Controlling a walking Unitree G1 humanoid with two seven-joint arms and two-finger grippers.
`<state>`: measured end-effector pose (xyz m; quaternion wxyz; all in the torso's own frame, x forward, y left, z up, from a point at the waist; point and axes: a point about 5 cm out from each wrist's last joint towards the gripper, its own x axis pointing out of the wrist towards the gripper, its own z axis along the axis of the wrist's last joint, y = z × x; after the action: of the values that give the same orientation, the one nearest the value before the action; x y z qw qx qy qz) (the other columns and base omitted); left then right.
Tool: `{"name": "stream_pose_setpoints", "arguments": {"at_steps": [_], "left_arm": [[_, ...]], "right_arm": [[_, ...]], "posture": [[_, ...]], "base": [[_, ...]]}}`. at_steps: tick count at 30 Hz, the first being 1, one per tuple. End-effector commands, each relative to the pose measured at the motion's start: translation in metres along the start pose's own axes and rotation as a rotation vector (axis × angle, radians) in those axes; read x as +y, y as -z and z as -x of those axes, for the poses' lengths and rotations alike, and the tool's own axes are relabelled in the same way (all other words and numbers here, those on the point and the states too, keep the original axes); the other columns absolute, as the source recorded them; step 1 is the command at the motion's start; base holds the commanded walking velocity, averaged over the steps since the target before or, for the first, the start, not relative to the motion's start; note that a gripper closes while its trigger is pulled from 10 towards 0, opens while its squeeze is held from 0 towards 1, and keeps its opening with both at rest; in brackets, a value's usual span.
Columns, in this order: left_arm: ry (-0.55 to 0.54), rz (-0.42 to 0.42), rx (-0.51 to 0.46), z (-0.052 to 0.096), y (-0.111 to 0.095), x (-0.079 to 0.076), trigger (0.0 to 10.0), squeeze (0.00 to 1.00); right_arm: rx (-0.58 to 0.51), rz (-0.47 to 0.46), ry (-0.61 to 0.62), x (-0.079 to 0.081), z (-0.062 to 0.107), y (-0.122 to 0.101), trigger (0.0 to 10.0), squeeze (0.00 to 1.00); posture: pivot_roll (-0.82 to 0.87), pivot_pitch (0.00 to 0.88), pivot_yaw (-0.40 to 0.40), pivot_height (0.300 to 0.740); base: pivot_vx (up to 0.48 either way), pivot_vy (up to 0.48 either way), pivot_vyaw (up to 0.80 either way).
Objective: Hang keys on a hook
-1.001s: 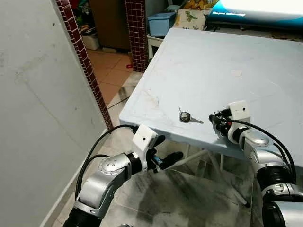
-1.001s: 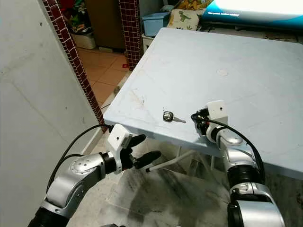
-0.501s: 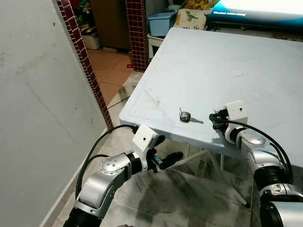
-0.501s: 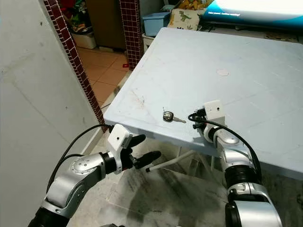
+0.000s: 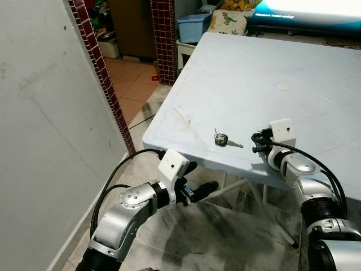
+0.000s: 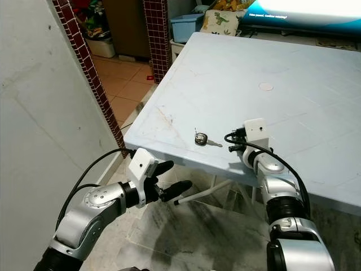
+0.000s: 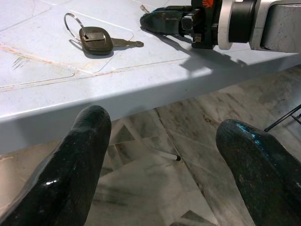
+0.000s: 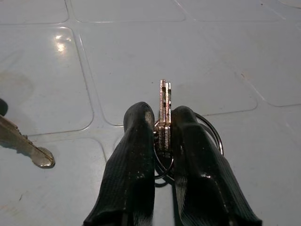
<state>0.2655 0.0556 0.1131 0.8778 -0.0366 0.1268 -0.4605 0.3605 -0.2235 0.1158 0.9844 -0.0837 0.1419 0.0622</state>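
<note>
A: Right tool (image 8: 162, 141) is clenched on a set of keys (image 8: 164, 110), blades pinched edge-on between the fingertips (image 8: 136, 141), ring (image 8: 214, 136) trailing behind. It sits low over the table (image 5: 237, 73), near the front edge.

B: Risk?

A: Grip is thin, metal on rubber pads. I think any swing or bump on lift could twist the keys out. Also a second key (image 5: 221, 139) with a black head lies on the table just beside the right tool; a sideways move could knock it off the edge.

B: Left side?

A: Left tool (image 7: 164, 155) sits released in front of the table edge, idle.

B: Hook?

A: Can't locate it. Key count in the pinch also unclear, looks like two blades.
</note>
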Motion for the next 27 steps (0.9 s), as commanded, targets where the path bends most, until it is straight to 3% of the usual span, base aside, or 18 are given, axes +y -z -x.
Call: {"name": "stream_pose_setpoints", "arguments": {"at_steps": [1,13,23,27], "left_arm": [[-0.005,-0.016,0.001,0.001,-0.001,-0.001,10.0,0.00],[-0.009,-0.012,-0.001,0.001,-0.001,0.000,10.0,0.00],[-0.009,-0.012,0.000,0.000,0.000,0.000,10.0,0.00],[-0.012,-0.013,0.000,0.000,0.000,0.000,10.0,0.00]], "right_arm": [[-0.017,-0.010,0.025,-0.002,-0.001,-0.005,0.0,0.00],[-0.288,0.098,0.168,-0.016,0.007,-0.055,0.0,0.00],[-0.341,0.118,0.180,-0.015,0.010,-0.064,0.0,0.00],[-0.393,0.093,0.104,-0.004,0.011,-0.070,0.0,0.00]], "posture": [[-0.04,0.076,0.056,0.740],[-0.04,0.079,0.054,0.740],[-0.04,0.080,0.055,0.740],[-0.04,0.079,0.056,0.740]], "base": [[0.000,0.000,0.00],[0.000,0.000,0.00],[0.000,0.000,0.00],[0.000,0.000,0.00]]}}
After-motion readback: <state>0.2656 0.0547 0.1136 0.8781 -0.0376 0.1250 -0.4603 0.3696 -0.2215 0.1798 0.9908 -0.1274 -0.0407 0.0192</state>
